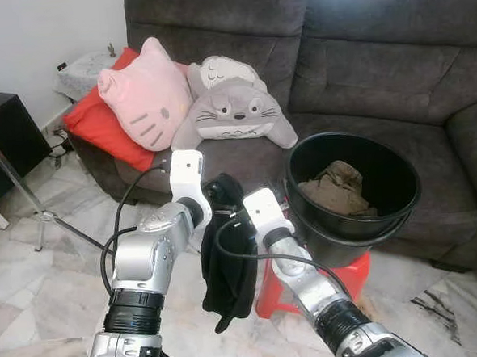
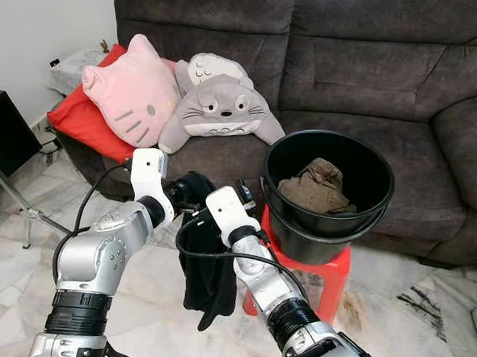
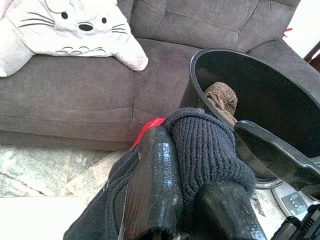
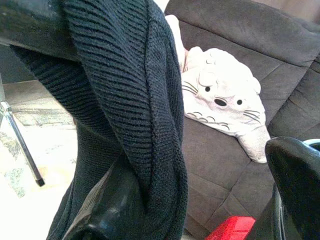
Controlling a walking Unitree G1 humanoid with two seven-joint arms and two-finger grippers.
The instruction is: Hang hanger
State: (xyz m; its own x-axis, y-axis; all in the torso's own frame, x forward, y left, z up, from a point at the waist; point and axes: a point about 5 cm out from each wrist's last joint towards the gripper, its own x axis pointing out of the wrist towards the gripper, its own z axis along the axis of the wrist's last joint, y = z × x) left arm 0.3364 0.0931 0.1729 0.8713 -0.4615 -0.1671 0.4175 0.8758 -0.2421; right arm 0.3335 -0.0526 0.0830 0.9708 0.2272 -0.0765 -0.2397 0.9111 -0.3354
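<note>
The left claw (image 3: 200, 165) has its fingers (image 3: 155, 185) closed on a bunched black knit garment (image 3: 205, 150). Beyond it are a black bucket (image 3: 260, 100) containing brown cloth (image 3: 222, 97), a grey sofa (image 3: 75, 100), and a grey-white plush cushion (image 3: 75, 30).

A home living rm: a dark grey fabric sofa (image 1: 360, 50) is filling the back of the room, w/ a pink cat-face cushion (image 1: 147, 95), a red cushion (image 1: 97, 122) and a grey-and-white plush (image 1: 232, 106) resting on it. Marble-look floor tiles (image 1: 34, 280) are running in front. A black bucket (image 1: 392, 177) holding crumpled clothes is sitting on a red plastic stool (image 1: 354, 277).
</note>
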